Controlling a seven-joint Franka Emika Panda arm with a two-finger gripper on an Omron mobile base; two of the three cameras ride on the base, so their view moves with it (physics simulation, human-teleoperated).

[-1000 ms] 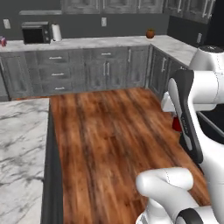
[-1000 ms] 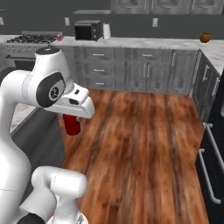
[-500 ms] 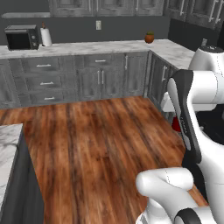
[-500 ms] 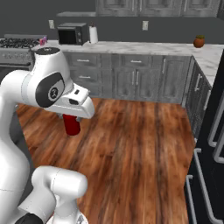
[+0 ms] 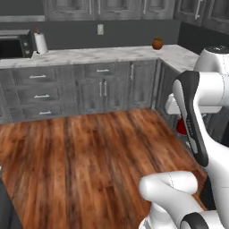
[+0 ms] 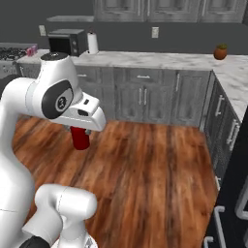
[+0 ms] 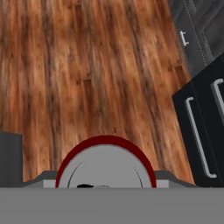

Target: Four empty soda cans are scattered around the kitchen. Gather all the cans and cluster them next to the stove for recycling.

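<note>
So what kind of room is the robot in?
It looks like a kitchen: a microwave and a paper-towel roll sit on a marble counter above grey cabinets.

The arm hides only the top of the red soda can (image 5: 180,126), and the stove (image 6: 7,53), cut by the frame's edge, probably continues leftward.

base views: behind arm, share counter (image 5: 103,56) | hand view: down, floor (image 7: 87,65)
</note>
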